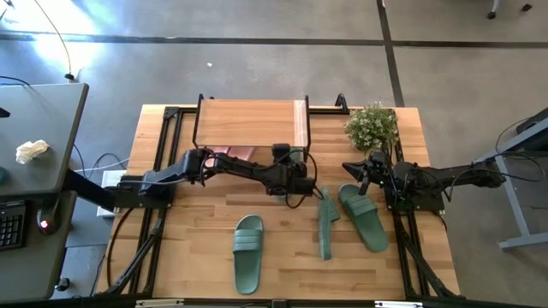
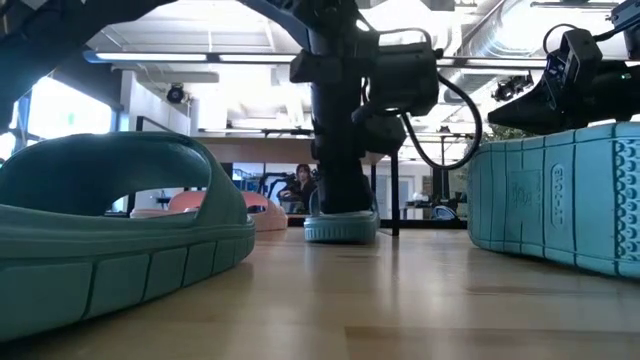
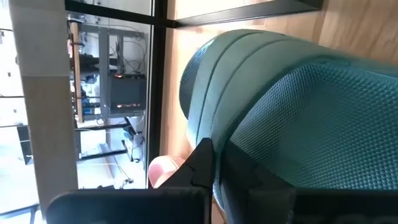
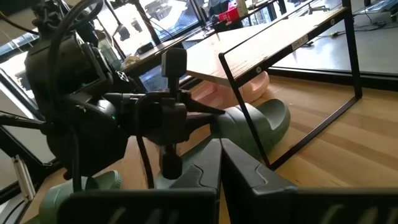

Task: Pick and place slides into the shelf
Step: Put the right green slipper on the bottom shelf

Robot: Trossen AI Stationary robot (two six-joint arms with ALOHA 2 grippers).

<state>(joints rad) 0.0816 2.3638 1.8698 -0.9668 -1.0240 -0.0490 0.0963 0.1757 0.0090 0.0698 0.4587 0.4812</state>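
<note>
Left claw, pressed onto a dark green slide, stands at the shelf mouth; the slide's long axis points under the plank, beside the pink pair. Right claw, pressed together and empty, waits farther off.

This looks like a robot lab in a big work room. Two dark robot arms are fixed to a wooden table on a bare grey floor, and a desk with a keyboard stands beside it. Past the table there are pipes and long lights on the ceiling, big windows, more desks, a rack with machines and wires, and a person sitting far back.
</note>
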